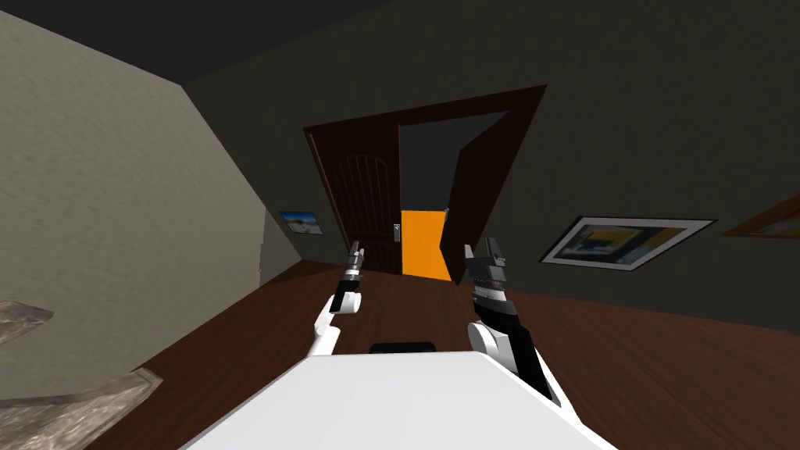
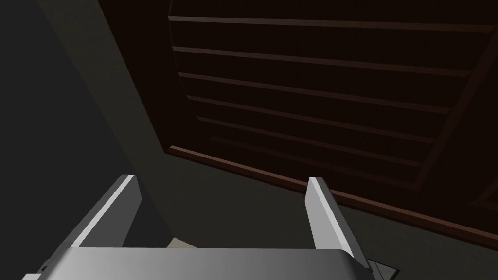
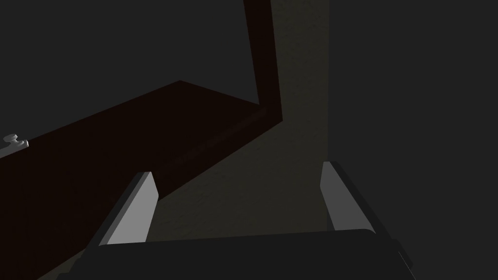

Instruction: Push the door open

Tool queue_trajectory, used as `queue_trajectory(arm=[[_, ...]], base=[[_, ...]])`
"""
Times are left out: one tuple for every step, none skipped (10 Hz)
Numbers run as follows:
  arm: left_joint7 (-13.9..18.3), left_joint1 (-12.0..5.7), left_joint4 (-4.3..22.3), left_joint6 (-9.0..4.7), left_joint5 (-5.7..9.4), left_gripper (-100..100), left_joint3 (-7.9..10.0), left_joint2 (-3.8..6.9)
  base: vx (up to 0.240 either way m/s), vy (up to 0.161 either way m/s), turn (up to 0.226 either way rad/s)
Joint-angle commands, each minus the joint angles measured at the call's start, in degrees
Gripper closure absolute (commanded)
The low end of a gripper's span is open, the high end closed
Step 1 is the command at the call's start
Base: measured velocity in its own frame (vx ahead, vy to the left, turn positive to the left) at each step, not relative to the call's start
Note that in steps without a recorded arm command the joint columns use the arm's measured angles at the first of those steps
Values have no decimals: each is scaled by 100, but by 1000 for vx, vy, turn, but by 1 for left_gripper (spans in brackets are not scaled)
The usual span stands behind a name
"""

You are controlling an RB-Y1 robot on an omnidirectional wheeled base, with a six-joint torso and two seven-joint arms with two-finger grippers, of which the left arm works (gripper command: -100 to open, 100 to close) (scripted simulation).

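Observation:
A dark brown double door [image 1: 367,203] stands ahead in the dim wall. Its left leaf is closed and carries a small grey handle [image 1: 397,232]. The right leaf [image 1: 462,207] is swung away from me, leaving a gap with an orange surface [image 1: 423,244] beyond. My left gripper [image 1: 355,251] is raised in front of the left leaf, apart from it, fingers open; its wrist view looks at the ribbed door panel [image 2: 311,82] past the left gripper [image 2: 222,179]. My right gripper [image 1: 483,250] hangs before the swung leaf, open and empty [image 3: 237,169], with that leaf [image 3: 121,146] and its handle [image 3: 14,142] in view.
Dark wooden floor [image 1: 641,351] runs up to the doorway. Framed pictures hang on the wall at the door's right [image 1: 625,241] and left [image 1: 301,223]. A pale wall [image 1: 101,219] closes my left side, with a stone-like ledge [image 1: 70,406] low beside me.

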Motion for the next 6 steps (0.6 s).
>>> queue_trajectory(arm=[[-6,-153,283,-16,-3,-100,1,1],[-3,-268,466,-11,-4,-100,1,2],[-1,-383,675,-6,-4,-100,1,3],[-1,-383,695,-6,-4,-100,1,3],[2,-498,876,-1,-5,-100,1,3],[5,-612,1064,4,-6,-100,1,4]], base=[[55,-5,-16],[82,-5,-25],[92,-18,-26],[62,-13,-5],[63,-6,-16],[82,-2,-31]])
